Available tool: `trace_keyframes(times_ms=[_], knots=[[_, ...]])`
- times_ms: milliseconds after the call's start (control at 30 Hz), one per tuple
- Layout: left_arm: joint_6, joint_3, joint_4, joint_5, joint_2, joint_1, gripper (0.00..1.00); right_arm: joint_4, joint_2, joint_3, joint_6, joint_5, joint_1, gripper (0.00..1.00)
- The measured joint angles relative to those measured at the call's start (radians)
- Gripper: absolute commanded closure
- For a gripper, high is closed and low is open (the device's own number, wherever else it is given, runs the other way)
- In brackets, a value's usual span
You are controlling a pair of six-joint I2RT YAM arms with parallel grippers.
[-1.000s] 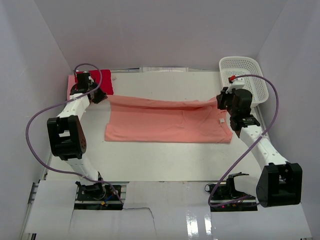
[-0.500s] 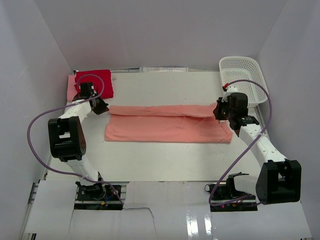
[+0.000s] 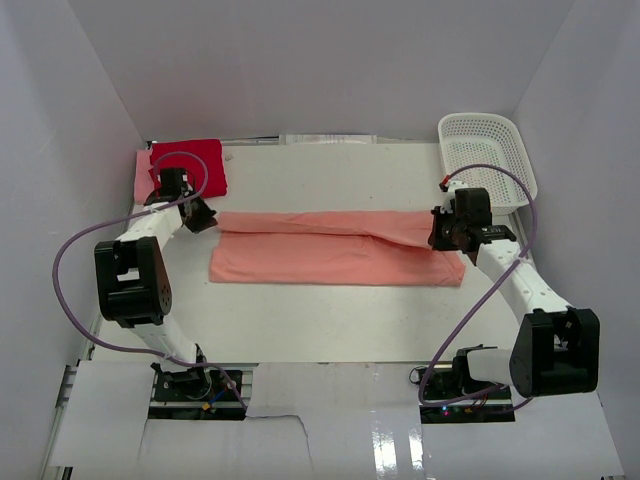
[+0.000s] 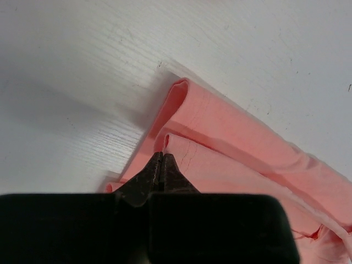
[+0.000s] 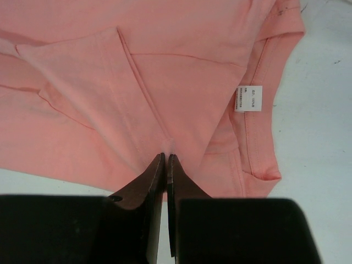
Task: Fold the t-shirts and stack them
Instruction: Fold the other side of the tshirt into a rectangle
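A salmon-pink t-shirt [image 3: 335,250] lies across the middle of the table, its far edge folded toward me. My left gripper [image 3: 200,219] is shut on the shirt's left far corner [image 4: 181,118], low over the table. My right gripper [image 3: 442,232] is shut on the shirt's right far edge [image 5: 176,104], just above the lower layer; a white label [image 5: 248,98] shows near the collar. A folded red t-shirt [image 3: 188,164] rests on a pink one [image 3: 142,183] at the back left.
A white plastic basket [image 3: 486,158] stands at the back right, just beyond my right arm. White walls close in the table on the left, right and back. Purple cables loop from both arms.
Both grippers have carried the shirt's far edge toward me and lowered it, so the raised fold now hangs above the lower layer. The right gripper moved further forward.
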State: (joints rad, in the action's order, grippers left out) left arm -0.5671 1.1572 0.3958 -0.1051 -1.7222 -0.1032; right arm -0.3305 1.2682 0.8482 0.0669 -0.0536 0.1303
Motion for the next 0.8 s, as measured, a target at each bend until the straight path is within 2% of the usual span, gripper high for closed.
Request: trace_keyframes(times_ms=[367, 400, 467, 500, 567, 600, 733, 800], knots=[[-0.018, -0.073, 0.018, 0.002, 0.014, 0.0, 1.0, -0.139, 0.104, 0.06, -0.027, 0.016, 0.001, 0.91], [-0.018, -0.081, 0.017, 0.001, 0.014, 0.0, 0.98, -0.156, 0.123, 0.061, -0.028, 0.016, 0.001, 0.09], [-0.016, -0.089, 0.026, -0.001, 0.013, 0.0, 0.79, -0.186, 0.16, 0.061, -0.026, 0.016, 0.002, 0.1], [-0.014, -0.089, 0.035, -0.001, 0.013, 0.0, 0.65, -0.201, 0.177, 0.061, -0.032, 0.018, 0.002, 0.1], [-0.018, -0.089, 0.047, 0.002, 0.013, 0.0, 0.55, -0.219, 0.194, 0.061, -0.029, 0.022, 0.003, 0.1], [-0.023, -0.089, 0.051, 0.005, 0.013, 0.0, 0.44, -0.223, 0.193, 0.061, -0.024, 0.025, 0.003, 0.1], [-0.031, -0.089, 0.069, 0.029, 0.027, 0.0, 0.27, -0.2, 0.118, 0.061, -0.001, 0.034, 0.003, 0.1], [-0.033, -0.087, 0.075, 0.045, 0.06, 0.0, 0.26, -0.16, 0.053, 0.062, 0.021, 0.034, 0.003, 0.1]])
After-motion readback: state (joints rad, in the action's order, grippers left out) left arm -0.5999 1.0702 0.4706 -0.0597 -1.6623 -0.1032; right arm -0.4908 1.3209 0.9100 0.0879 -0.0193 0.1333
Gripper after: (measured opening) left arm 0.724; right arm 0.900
